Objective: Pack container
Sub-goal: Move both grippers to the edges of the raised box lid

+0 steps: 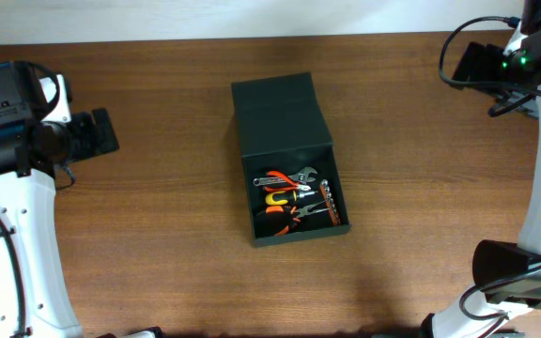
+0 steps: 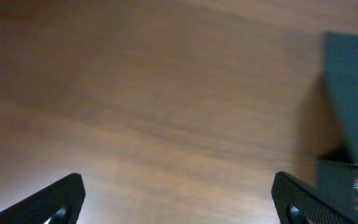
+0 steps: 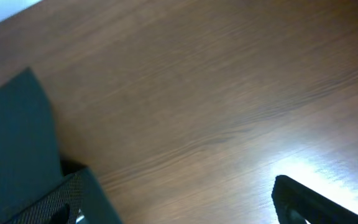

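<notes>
– Since the lid (image 1: pixel 278 111) lies thrown back, which step do you record?

– Loading, complete or nearly so in my judgement. The container (image 1: pixel 299 236) sits near the middle of the table (image 1: pixel 158 244), with its lid flap laid out toward the far edge. Inside lie orange-handled pliers (image 1: pixel 275 197), an adjustable wrench (image 1: pixel 301 175) and a strip of bits (image 1: pixel 332 201). No loose item shows on the table in any view.

– And the arms?

– The left tool (image 2: pixel 178 202) is spread wide and empty, well off to the left of the container. The right tool (image 3: pixel 185 202) is likewise spread wide and empty, near the far right corner. Neither touches anything.

– What does the next move call for?

– Closing, I judge. One tool must catch the free edge of the lid on the far side and swing it forward over the opening. The flap looks to offer little purchase, and the container may slide, so bracing a wall with the other tool would be prudent.

– Condition of the container?

– Dark green, matte, rectangular, and slightly askew to the table edges. Its walls stand upright, with no damage visible. Whether the contents sit below the rim, I cannot tell.
</notes>
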